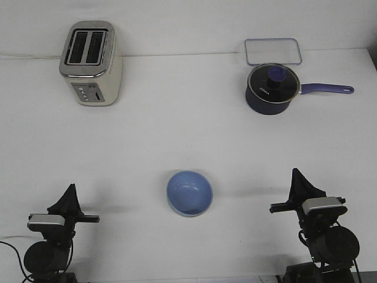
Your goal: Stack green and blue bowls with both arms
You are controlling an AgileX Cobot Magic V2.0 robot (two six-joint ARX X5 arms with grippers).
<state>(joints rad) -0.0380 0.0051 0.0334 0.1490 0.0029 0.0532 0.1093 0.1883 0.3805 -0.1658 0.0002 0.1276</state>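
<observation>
The light blue bowl (pixel 189 193) stands upright and empty on the white table, near the front and midway between my two arms. No green bowl shows in this view. My left gripper (pixel 72 188) is at the front left, well left of the bowl, with its fingers drawn together to a point and nothing in them. My right gripper (pixel 296 173) is at the front right, well right of the bowl, its fingers likewise together and empty. Both grippers are well above the table.
A cream and silver toaster (pixel 91 62) stands at the back left. A dark navy saucepan (pixel 272 88) with a glass lid and long handle is at the back right. A clear rectangular lid (pixel 273 51) lies behind it.
</observation>
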